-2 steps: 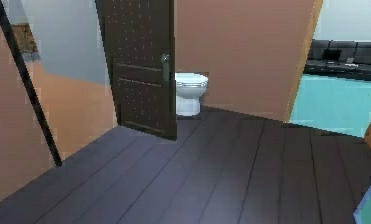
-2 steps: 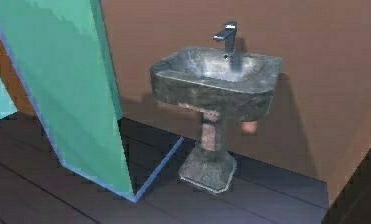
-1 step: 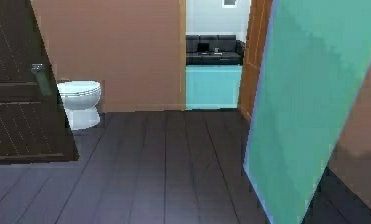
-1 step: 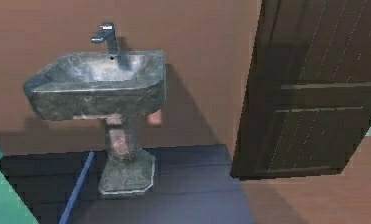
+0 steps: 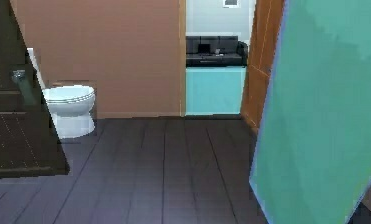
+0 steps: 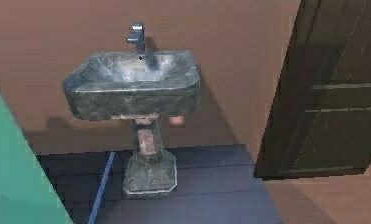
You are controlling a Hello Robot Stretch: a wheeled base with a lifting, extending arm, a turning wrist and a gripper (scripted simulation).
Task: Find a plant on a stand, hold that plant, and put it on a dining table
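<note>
In the forward view, a dark plank floor (image 5: 153, 170) ran from near to far toward a plain brown wall (image 5: 103, 55). A white ceramic toilet (image 5: 71, 108) stood against that wall at the far left. A dark brown wooden panel (image 5: 18, 125) filled the near left edge, just beside the toilet. To the right of the wall, an orange-brown wooden door frame (image 5: 261, 60) bordered an open doorway. Beyond it, farther off, stood a turquoise cabinet (image 5: 214, 90) with a black sofa behind it. A large flat teal panel (image 5: 328, 110) covered the near right.

In the arm side view, a mottled grey stone pedestal sink (image 6: 133, 85) stood against a brown wall, carrying a grey metal tap (image 6: 140, 42) at its far rim. Its base rested on the dark floor. A dark brown panelled wooden door (image 6: 328, 90) rose at the right, well apart from the sink.

The gripper's state could not be told, nor could the plant's place.
</note>
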